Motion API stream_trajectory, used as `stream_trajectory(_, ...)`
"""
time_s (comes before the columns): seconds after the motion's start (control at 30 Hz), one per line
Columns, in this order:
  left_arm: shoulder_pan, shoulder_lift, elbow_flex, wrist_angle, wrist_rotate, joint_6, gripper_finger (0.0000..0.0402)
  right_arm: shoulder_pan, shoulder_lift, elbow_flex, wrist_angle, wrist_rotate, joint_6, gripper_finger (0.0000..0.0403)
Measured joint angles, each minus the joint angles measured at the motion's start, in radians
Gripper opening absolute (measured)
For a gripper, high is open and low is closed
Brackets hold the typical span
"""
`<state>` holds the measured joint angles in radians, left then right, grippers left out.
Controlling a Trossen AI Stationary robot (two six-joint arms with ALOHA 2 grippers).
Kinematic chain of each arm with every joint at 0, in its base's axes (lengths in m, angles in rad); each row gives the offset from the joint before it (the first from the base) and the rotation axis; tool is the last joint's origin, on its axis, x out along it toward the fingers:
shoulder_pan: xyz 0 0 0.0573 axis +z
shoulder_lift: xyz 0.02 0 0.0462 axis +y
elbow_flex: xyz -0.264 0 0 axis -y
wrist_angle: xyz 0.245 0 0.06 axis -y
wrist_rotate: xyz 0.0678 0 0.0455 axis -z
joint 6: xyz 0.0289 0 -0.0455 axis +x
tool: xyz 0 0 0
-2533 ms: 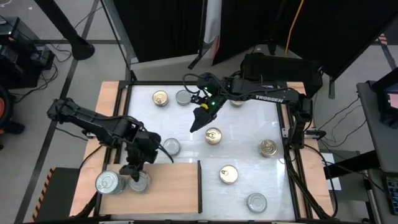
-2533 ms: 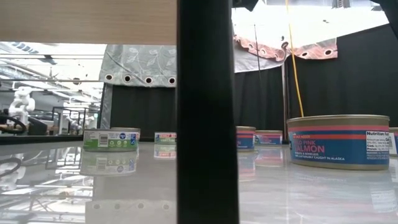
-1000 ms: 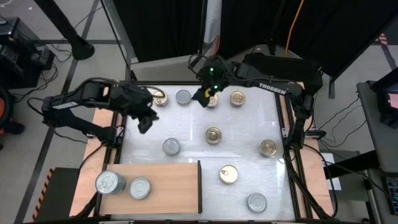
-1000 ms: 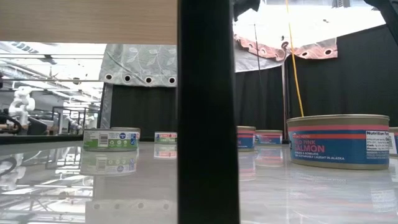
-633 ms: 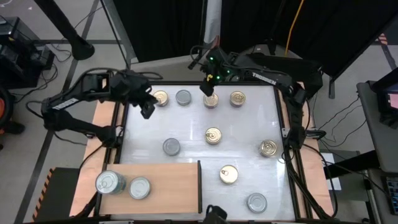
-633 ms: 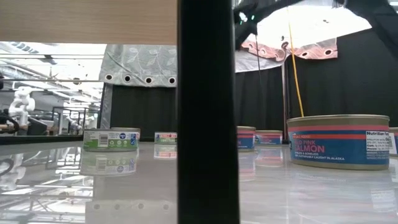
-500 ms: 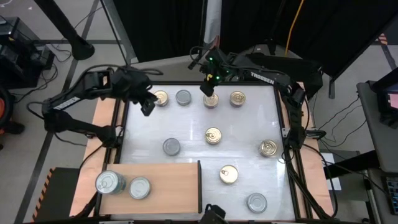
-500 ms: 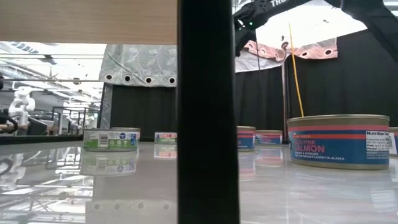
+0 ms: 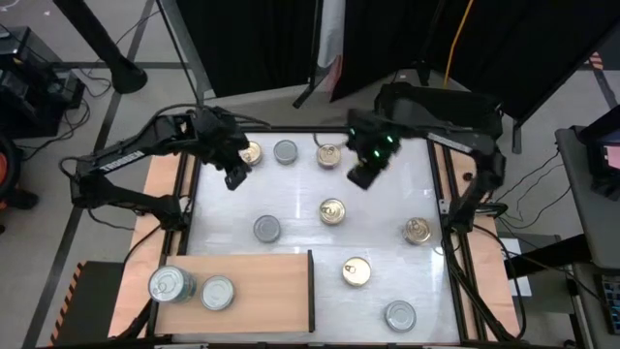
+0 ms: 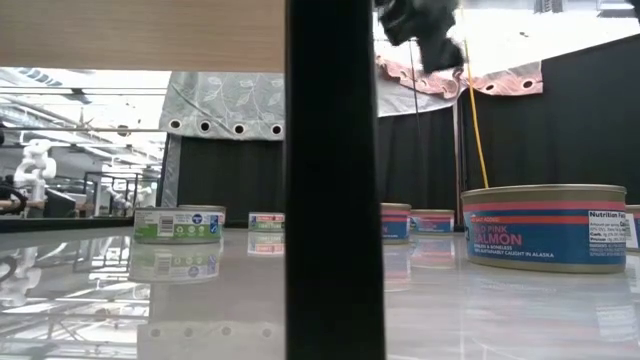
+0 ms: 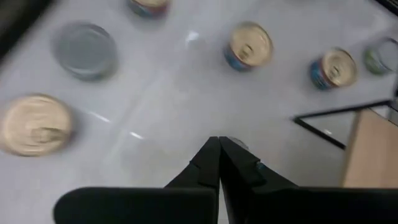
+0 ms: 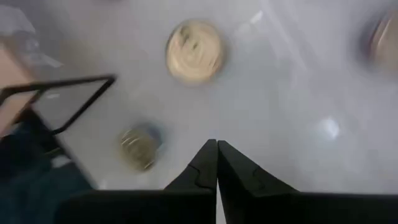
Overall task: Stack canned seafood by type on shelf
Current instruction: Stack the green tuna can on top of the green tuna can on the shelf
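Done: 2 silver tins (image 9: 192,289) sitting on shelf (image 9: 271,291).
Left: 9 tins (image 9: 332,210) waiting on table.
Grippers: left gripper (image 9: 233,175) & right gripper (image 9: 359,174) both pressed together, holding nothing.

Overhead view straight down; low view level across table (image 10: 500,310); wrist views downward.

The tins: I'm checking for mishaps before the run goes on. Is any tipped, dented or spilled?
Nothing stands out. Two silver-lidded tins lie flat on the shelf; the rest sit flat, scattered on the white tabletop.
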<state>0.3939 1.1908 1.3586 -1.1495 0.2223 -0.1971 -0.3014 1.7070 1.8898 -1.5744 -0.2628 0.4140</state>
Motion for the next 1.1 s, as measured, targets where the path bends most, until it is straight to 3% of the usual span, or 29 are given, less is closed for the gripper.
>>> stream_trajectory(0.17,-0.005,0.001,-0.122,0.06,0.138,-0.007,0.0007,0.23,-0.125,-0.06,0.01,-0.017,0.474,0.0)
stream_trajectory(0.3,-0.017,0.001,-0.187,0.068,0.183,-0.014,0.0006,0.432,-0.179,-0.165,0.01,-0.044,0.763,0.0)
stream_trajectory(0.43,-0.03,0.001,-0.215,0.064,0.197,-0.005,0.0006,0.635,-0.225,-0.291,0.057,-0.184,0.993,0.0)
stream_trajectory(0.53,-0.039,0.001,-0.216,0.071,0.197,-0.004,0.0006,0.775,-0.231,-0.415,0.211,-0.233,1.136,0.0)
stream_trajectory(0.63,-0.049,0.001,-0.217,0.07,0.197,-0.014,0.0006,0.887,-0.234,-0.564,0.474,-0.252,1.268,0.0)
stream_trajectory(0.73,-0.062,0.001,-0.217,0.07,0.197,-0.059,0.0006,0.952,-0.229,-0.741,0.821,-0.262,1.39,0.0)
stream_trajectory(0.83,-0.084,0.001,-0.217,0.071,0.197,-0.103,0.0006,0.978,-0.219,-0.898,1.061,-0.239,1.483,0.0)
stream_trajectory(0.93,-0.11,0.001,-0.217,0.071,0.197,-0.112,0.0006,0.985,-0.219,-1.0,1.178,-0.233,1.518,0.0)
stream_trajectory(1.1,-0.136,0.001,-0.217,0.078,0.193,-0.113,0.0011,0.974,-0.22,-1.069,1.189,-0.218,1.503,0.0)
